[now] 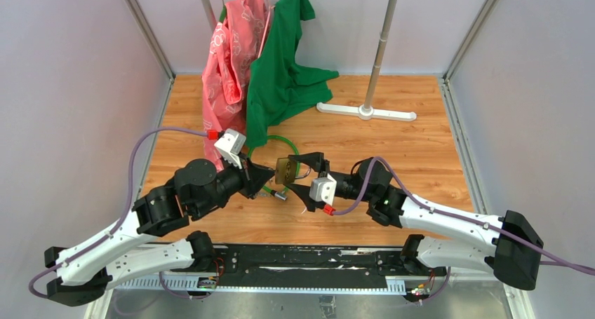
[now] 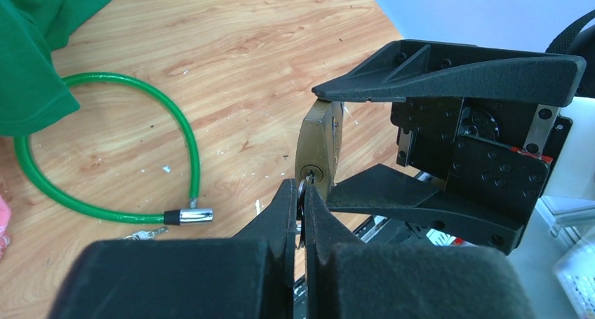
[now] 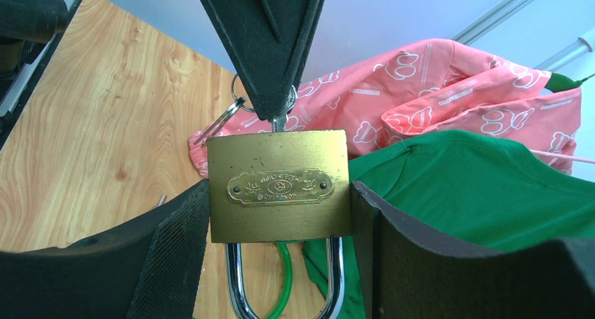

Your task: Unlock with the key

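Note:
My right gripper (image 1: 298, 176) is shut on a brass padlock (image 1: 285, 169) and holds it above the table, its sides pinched between the fingers (image 3: 279, 186), with the shackle closed. My left gripper (image 2: 302, 193) is shut on a padlock key from the ringed bunch (image 3: 236, 113), with its tip at the padlock's keyhole (image 2: 309, 173). The tiny single key (image 2: 149, 233) lies on the wood beside the metal end (image 2: 195, 216) of the green cable lock (image 2: 189, 144), apart from both grippers.
A pink garment (image 1: 228, 59) and a green garment (image 1: 281, 73) hang on a rack at the back, reaching down to the table. The rack's white foot (image 1: 365, 111) lies at the back right. Grey walls enclose the table.

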`<action>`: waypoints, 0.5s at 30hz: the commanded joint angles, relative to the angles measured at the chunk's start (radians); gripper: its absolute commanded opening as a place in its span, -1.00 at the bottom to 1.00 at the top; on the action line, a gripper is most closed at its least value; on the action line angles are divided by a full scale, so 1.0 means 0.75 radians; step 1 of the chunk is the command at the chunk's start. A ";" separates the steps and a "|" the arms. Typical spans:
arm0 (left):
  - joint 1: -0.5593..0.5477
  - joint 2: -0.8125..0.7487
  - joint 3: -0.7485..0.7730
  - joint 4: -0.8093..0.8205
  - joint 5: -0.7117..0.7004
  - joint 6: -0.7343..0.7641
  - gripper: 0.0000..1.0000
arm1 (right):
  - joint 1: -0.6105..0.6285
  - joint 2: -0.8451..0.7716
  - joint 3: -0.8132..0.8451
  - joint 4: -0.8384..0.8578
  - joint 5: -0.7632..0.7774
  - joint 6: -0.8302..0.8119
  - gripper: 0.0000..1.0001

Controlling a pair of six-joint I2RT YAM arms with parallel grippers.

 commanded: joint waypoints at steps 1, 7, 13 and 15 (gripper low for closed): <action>0.007 0.033 -0.046 0.040 0.023 -0.008 -1.00 | 0.047 -0.030 0.030 0.206 -0.043 0.020 -1.00; 0.008 0.045 -0.069 0.069 0.029 -0.014 -1.00 | 0.055 -0.023 0.036 0.210 -0.041 0.032 -1.00; 0.007 0.067 -0.078 0.082 0.030 -0.008 -1.00 | 0.057 -0.014 0.037 0.237 -0.048 0.065 -1.00; 0.007 0.074 -0.083 0.084 0.026 -0.001 -1.00 | 0.056 -0.009 0.032 0.257 -0.050 0.086 -1.00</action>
